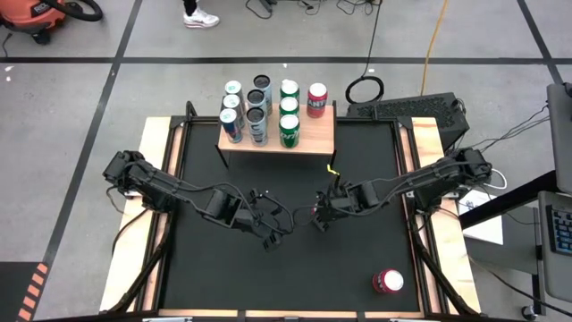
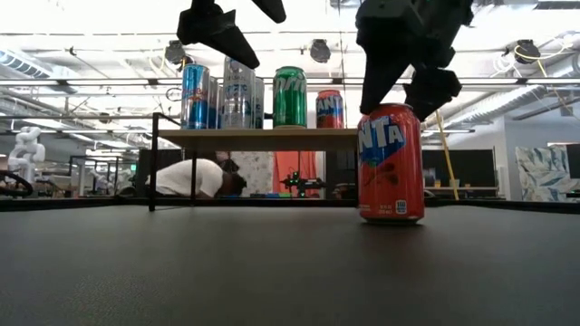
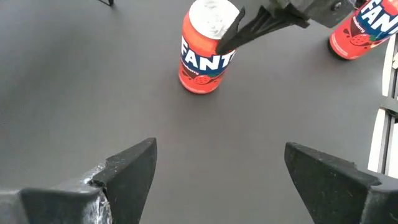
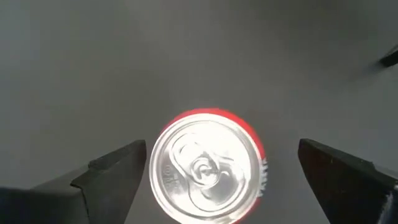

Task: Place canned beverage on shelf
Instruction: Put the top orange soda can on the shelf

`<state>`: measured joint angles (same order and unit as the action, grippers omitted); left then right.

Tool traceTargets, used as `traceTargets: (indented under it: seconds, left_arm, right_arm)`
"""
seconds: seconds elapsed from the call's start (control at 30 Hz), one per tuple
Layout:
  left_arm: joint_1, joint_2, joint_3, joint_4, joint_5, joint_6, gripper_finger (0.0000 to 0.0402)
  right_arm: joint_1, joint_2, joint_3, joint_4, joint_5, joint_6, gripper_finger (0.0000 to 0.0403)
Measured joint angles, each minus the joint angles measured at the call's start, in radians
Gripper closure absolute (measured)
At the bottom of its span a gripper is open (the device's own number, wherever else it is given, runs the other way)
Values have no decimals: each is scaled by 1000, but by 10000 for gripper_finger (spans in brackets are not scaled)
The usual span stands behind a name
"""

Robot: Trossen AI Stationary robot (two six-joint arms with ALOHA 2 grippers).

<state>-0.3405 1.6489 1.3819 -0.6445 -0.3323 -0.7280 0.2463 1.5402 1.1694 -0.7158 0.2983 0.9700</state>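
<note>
on black tabletop (image 1: 268, 277): shelf (image 1: 313, 139), red can (image 1: 388, 282); person (image 2: 190, 178) behind.

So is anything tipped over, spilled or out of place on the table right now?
Nothing stands out. The cans on the shelf all stand upright in rows. The red can under the right end effector stands upright, and so does the other red can at the table's near right. No spill shows.
</note>
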Motion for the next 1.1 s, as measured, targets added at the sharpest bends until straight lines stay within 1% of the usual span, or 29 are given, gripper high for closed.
traceTargets:
  seconds: [0.2, 0.3, 0.4, 0.57, 0.67, 0.87, 0.97, 1.1]
  left_arm:
    - [0, 0, 0, 0, -9, 0, 47]
    - [0, 0, 0, 1, -13, -16, 47]
    - [0, 0, 0, 1, -15, -24, 47]
    - [1, 0, 0, 1, -17, -23, 47]
    - [1, 0, 0, 3, -17, -22, 47]
    - [1, 0, 0, 6, -17, -24, 47]
    - [1, 0, 0, 7, -17, -24, 47]
    - [1, 0, 0, 7, -17, -24, 47]
  right_arm:
    - [-25, 21, 0, 8, -93, -15, 3]
    - [-25, 29, 0, 1, -116, -16, 3]
    - [-25, 42, 0, 1, -117, -21, 4]
    - [-35, 72, 0, 22, -140, -42, 23]
    - [-40, 79, 0, 47, -146, -47, 41]
    - [-51, 75, 0, 42, -154, -48, 75]
    - [-58, 71, 0, 40, -176, -48, 80]
    - [-69, 70, 0, 37, -197, -52, 77]
